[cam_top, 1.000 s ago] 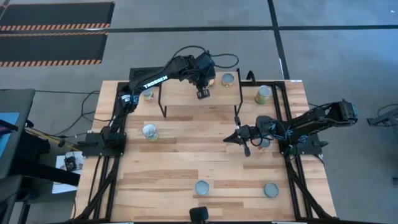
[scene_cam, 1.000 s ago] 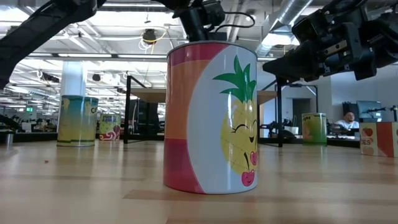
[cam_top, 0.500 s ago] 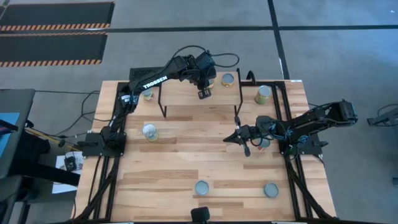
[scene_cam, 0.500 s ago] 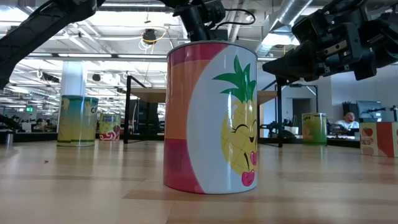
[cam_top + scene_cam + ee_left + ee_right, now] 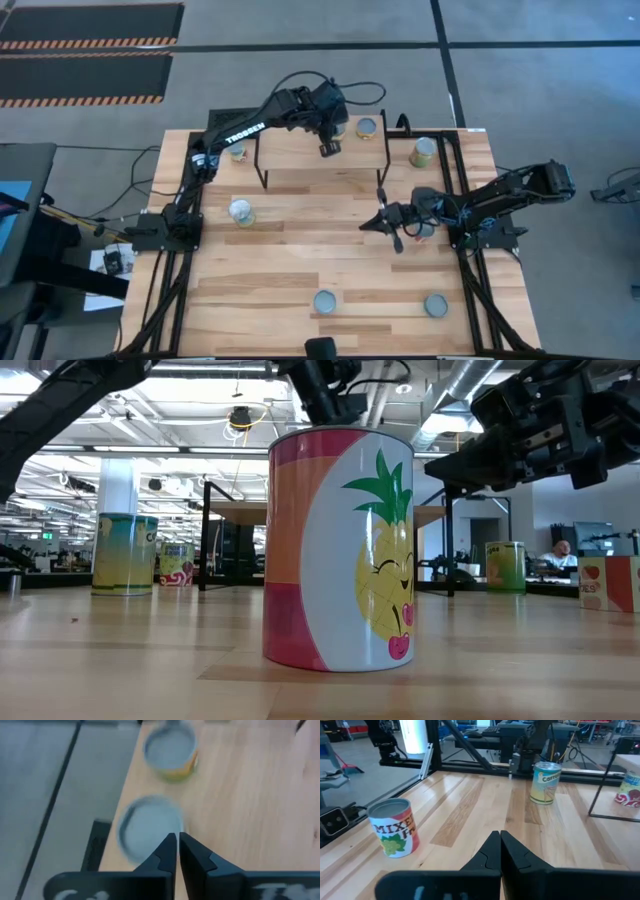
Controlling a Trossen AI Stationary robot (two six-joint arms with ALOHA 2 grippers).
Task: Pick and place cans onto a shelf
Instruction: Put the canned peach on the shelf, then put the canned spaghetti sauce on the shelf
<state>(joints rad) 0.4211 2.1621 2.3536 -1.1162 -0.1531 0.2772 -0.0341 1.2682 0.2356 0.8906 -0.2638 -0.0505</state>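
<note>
The light-wood shelf [image 5: 295, 150] on thin black legs stands at the table's far middle. One silver-topped can [image 5: 367, 127] stands on it, and a second can [image 5: 341, 129] shows half hidden under my left arm. My left gripper [image 5: 327, 149] hovers over the shelf, shut and empty. In the left wrist view [image 5: 178, 842] it is above a blurred can [image 5: 149, 827], with a yellow-labelled can [image 5: 170, 751] beyond. My right gripper [image 5: 384, 224] is shut and empty above the table's right middle. Other cans stand on the tabletop: [image 5: 241, 211], [image 5: 424, 152], [image 5: 238, 150], [image 5: 324, 301], [image 5: 435, 305].
A pineapple-labelled can [image 5: 340, 550] stands close to the low camera. The right wrist view shows a "MIXED" fruit can [image 5: 394, 827], a teal can [image 5: 545, 782] and a shelf leg [image 5: 604, 787]. A small can [image 5: 425, 228] sits under my right arm. Black arm frames run along both table sides.
My left gripper has risen a little over the shelf and stayed shut. My right arm has kept still.
</note>
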